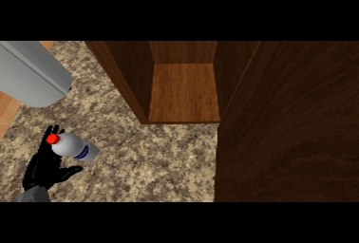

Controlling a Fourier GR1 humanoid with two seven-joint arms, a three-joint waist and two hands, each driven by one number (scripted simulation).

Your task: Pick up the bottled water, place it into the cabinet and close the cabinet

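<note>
My left hand [45, 168] is open beside the bottled water [73, 146], well left of the open cabinet [184, 92]; picking it up, placing it inside and closing remain.

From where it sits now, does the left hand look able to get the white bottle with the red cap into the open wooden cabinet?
Probably yes. The left hand is right by the white, red-capped bottle, the wooden cabinet stands open with its door swung aside, and only bare speckled counter lies between.
</note>
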